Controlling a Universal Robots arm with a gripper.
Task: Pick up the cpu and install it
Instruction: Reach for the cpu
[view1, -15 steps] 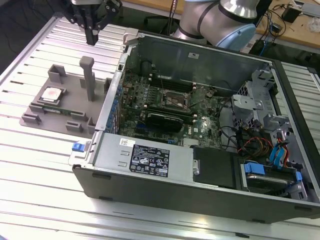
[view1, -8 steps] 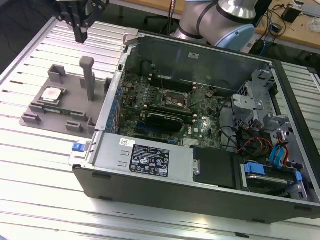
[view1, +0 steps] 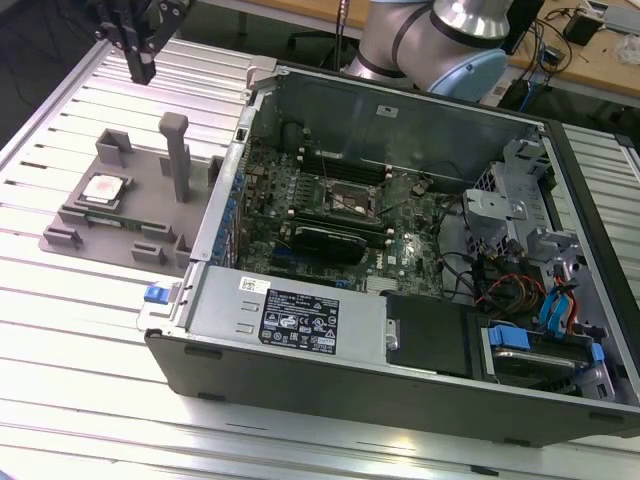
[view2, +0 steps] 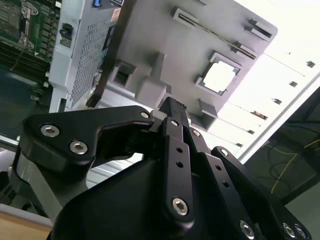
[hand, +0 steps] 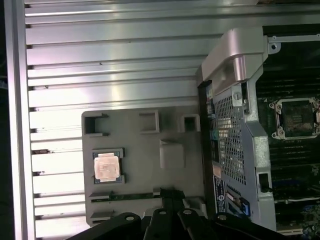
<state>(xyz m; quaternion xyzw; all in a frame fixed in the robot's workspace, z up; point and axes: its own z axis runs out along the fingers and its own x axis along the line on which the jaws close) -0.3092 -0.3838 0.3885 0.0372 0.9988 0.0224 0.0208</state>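
Note:
The cpu (view1: 103, 190) is a small square chip with a silvery top. It lies flat in a recess of the grey holder block (view1: 150, 225) on the table, at the exterior view's left of the open computer case. Both wrist views show the cpu (view2: 220, 76) (hand: 106, 166) in its recess. My gripper (view1: 146, 72) hangs high above the table, beyond the holder and well apart from the chip. Its black fingers (view2: 172, 130) are shut together with nothing between them. The silvery socket frame (view1: 350, 198) sits in the middle of the motherboard, and the first wrist view shows this socket (hand: 296, 117) too.
The open computer case (view1: 300, 330) takes up the middle of the slatted metal table (view1: 80, 330). A tall grey post (view1: 175, 150) stands on the holder near the chip. Drive cages and cables (view1: 530, 290) fill the case's right end. The arm's base (view1: 430, 40) stands behind the case.

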